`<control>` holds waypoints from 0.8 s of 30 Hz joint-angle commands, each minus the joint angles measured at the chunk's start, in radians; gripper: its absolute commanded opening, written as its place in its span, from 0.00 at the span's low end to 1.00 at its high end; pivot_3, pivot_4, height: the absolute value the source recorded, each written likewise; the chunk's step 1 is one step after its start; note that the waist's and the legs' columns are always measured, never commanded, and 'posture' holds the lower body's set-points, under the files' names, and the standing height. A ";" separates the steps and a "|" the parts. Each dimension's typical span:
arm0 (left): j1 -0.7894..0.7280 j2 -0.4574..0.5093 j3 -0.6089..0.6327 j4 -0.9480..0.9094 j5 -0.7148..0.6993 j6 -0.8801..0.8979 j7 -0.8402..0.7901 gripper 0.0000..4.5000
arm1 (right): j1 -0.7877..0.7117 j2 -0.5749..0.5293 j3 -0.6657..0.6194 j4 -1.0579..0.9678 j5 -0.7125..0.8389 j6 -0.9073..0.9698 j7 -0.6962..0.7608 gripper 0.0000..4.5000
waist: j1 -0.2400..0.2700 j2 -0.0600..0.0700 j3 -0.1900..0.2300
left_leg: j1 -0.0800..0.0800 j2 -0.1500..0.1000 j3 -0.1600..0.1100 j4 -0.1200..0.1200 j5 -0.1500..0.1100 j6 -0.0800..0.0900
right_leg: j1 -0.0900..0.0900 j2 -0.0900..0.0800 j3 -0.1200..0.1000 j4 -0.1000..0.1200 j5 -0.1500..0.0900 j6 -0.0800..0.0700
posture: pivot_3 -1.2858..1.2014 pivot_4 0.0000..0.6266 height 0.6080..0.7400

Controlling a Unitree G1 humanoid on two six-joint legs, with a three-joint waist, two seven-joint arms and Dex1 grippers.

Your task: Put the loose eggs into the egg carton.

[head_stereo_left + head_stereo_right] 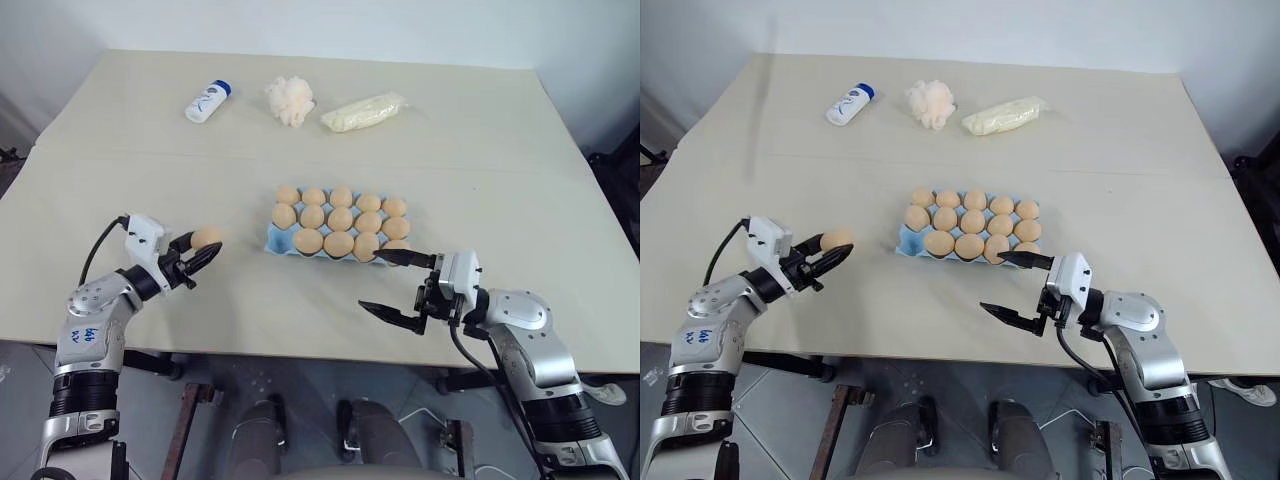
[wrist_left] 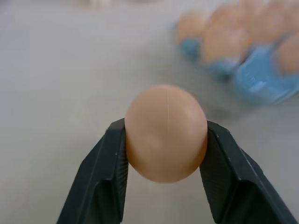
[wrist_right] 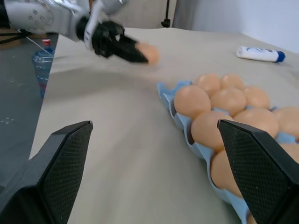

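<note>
The left gripper (image 1: 203, 255) clamps a loose egg (image 1: 206, 238) between its fingertips, left of the egg carton (image 1: 283, 242). The right gripper (image 1: 393, 283) hangs spread wide just beside the carton's near right corner.

Robot test lab: bare table (image 1: 480, 150) against plain white walls (image 1: 300, 25) (staged props, tripod legs behind).

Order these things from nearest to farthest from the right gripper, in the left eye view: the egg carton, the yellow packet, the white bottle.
From the right gripper:
1. Egg carton, just beyond its upper jaw, mid-table.
2. Yellow packet, far edge, slightly to the left.
3. White bottle, far edge, farthest to the left.
</note>
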 commanded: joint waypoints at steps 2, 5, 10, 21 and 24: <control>-0.088 0.016 -0.056 -0.023 -0.005 -0.015 -0.089 0.47 | -0.004 -0.013 -0.028 -0.033 0.008 -0.015 -0.010 1.00 | 0.001 0.000 0.000 | 0.000 0.000 0.000 0.001 0.000 0.000 | 0.000 0.000 0.000 0.002 0.000 0.000 | 0.52 0.24 1.00; -0.161 -0.010 -0.121 0.033 0.036 -0.021 -0.106 0.47 | -0.015 -0.005 -0.020 -0.030 0.001 -0.020 -0.019 1.00 | 0.002 0.000 0.000 | 0.001 0.000 0.000 0.002 0.001 0.000 | 0.000 0.000 0.000 0.003 0.000 0.000 | 0.52 0.24 1.00; -0.222 -0.055 -0.203 0.110 0.094 -0.071 -0.131 0.47 | -0.017 0.005 -0.017 -0.036 -0.006 -0.025 -0.038 1.00 | -0.002 0.000 0.000 | 0.001 -0.001 0.000 0.002 0.002 0.002 | 0.000 0.000 0.001 0.003 0.000 0.000 | 0.52 0.24 1.00; -0.202 -0.038 -0.189 0.129 0.099 -0.133 -0.168 0.96 | 0.014 0.021 -0.003 -0.078 -0.004 -0.013 -0.070 1.00 | -0.003 0.000 0.000 | 0.001 0.000 0.000 0.004 0.003 0.003 | 0.000 0.001 0.001 0.004 0.000 0.001 | 0.52 0.24 1.00; -0.153 0.040 -0.140 0.108 0.070 -0.142 -0.230 0.96 | 0.020 0.010 -0.012 -0.083 0.001 -0.007 -0.067 1.00 | -0.005 0.000 0.000 | 0.001 0.000 0.000 0.004 0.003 0.003 | 0.000 0.001 0.001 0.005 0.000 0.000 | 0.52 0.24 1.00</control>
